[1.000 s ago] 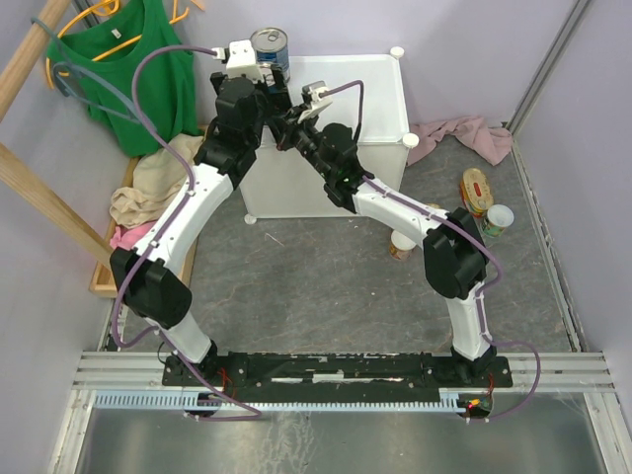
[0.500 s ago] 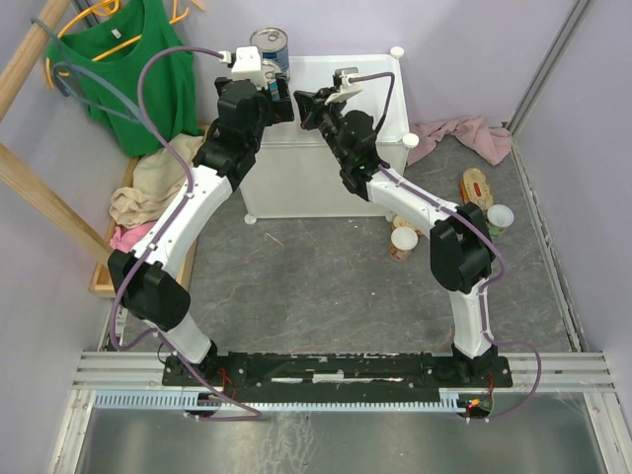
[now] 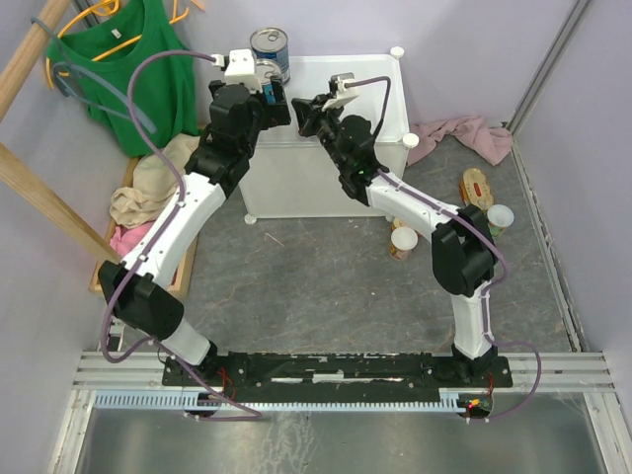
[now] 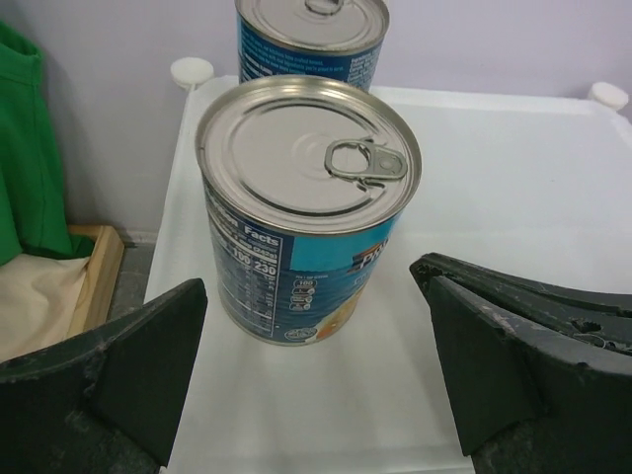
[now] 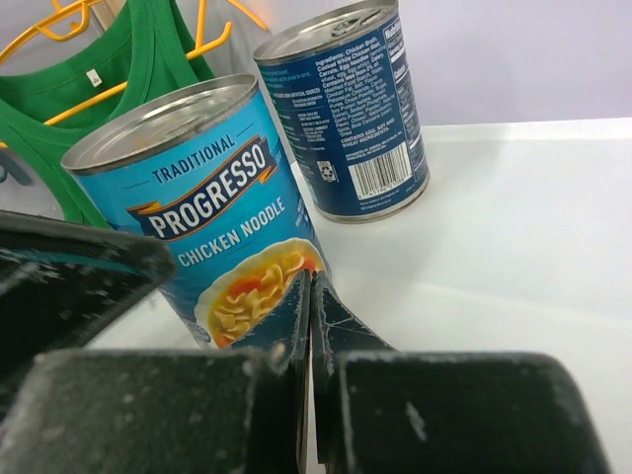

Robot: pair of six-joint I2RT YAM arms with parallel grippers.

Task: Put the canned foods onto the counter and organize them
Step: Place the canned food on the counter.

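One overhead, two wrist views
Top camera looked down from behind; both wrist cameras closely shared the front can (image 4: 308, 212).

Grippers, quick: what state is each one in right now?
Left gripper: open, straddling the nearer soup can, not touching it.
Right gripper: closed, holding nothing.

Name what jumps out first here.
Two tall blue-label cans stand on the white cabinet top near its left rear corner, the near can in front of the far can. The open left gripper straddles the near can without touching it, and the shut right gripper is aimed at its label.
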